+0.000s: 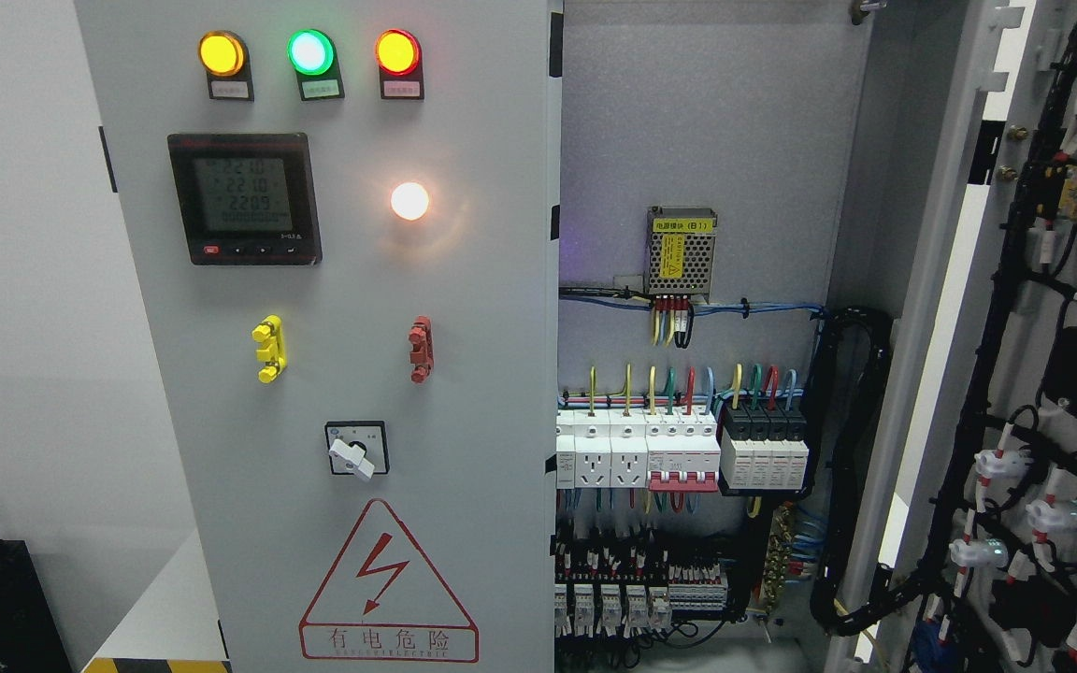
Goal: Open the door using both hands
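Electrical cabinet, grey painted sheet metal, smooth matt finish. The left door [333, 374] stood shut, a flat panel carrying three round domed lamps along the top: amber [221, 53], green [310, 51] and red [397, 51]. Below them sat a black square meter [244, 198] with a pale lit display, and to its right a small round white lamp [409, 201], glowing. Lower down were a yellow plastic handle [268, 349], a red plastic handle [421, 349], a white rotary switch [355, 451] on a black square plate, and a red triangular hazard sign [388, 589] with a lightning bolt. The right door [1034, 374] stood swung wide open at the picture's right, its inner face strung with black cable bundles and white lamp backs. Between the doors the interior lay exposed: a perforated metal power supply [681, 250], rows of white breakers [637, 453], and coloured wires. The shut door's right edge met the opening. Neither robot hand showed, so the state of the fingers could not be told.
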You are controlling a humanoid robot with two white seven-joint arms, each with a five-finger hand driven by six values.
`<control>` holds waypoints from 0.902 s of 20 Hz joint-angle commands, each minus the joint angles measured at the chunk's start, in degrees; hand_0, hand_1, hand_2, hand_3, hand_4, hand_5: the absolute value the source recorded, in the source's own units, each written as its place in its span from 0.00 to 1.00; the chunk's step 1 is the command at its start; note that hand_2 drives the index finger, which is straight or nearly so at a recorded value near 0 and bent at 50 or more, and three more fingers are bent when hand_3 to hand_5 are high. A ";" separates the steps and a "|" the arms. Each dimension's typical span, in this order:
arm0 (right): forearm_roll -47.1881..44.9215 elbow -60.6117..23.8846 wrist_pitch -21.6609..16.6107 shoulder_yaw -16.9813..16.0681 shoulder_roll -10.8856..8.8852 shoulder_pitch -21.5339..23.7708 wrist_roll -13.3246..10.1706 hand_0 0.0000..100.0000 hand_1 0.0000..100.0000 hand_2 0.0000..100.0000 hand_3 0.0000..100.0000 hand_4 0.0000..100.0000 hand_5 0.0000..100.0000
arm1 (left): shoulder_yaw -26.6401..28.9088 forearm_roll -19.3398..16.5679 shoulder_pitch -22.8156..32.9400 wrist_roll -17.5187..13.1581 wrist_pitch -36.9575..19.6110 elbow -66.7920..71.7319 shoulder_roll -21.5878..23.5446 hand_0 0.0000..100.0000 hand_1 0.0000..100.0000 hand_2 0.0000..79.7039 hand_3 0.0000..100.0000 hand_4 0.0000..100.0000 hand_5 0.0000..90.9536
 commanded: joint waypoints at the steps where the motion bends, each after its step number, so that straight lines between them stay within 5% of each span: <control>1: -0.06 -14.52 -0.51 5.24 -5.49 -4.28 0.10 0.39 0.00 0.00 0.00 0.00 0.00 | 1.19 -0.15 0.94 -0.36 0.08 1.37 -0.23 0.00 0.00 0.00 0.00 0.00 0.00; 12: -0.15 -15.40 -1.03 7.27 -4.27 -17.28 -0.07 0.39 0.00 0.00 0.00 0.00 0.00 | 1.36 -0.06 0.94 -0.45 0.08 0.93 -0.75 0.00 0.00 0.00 0.00 0.00 0.00; 18: -0.06 -14.70 0.28 7.27 1.27 -27.30 -0.16 0.39 0.00 0.00 0.00 0.00 0.00 | 1.36 -0.06 0.94 -0.54 0.08 0.93 -0.84 0.00 0.00 0.00 0.00 0.00 0.00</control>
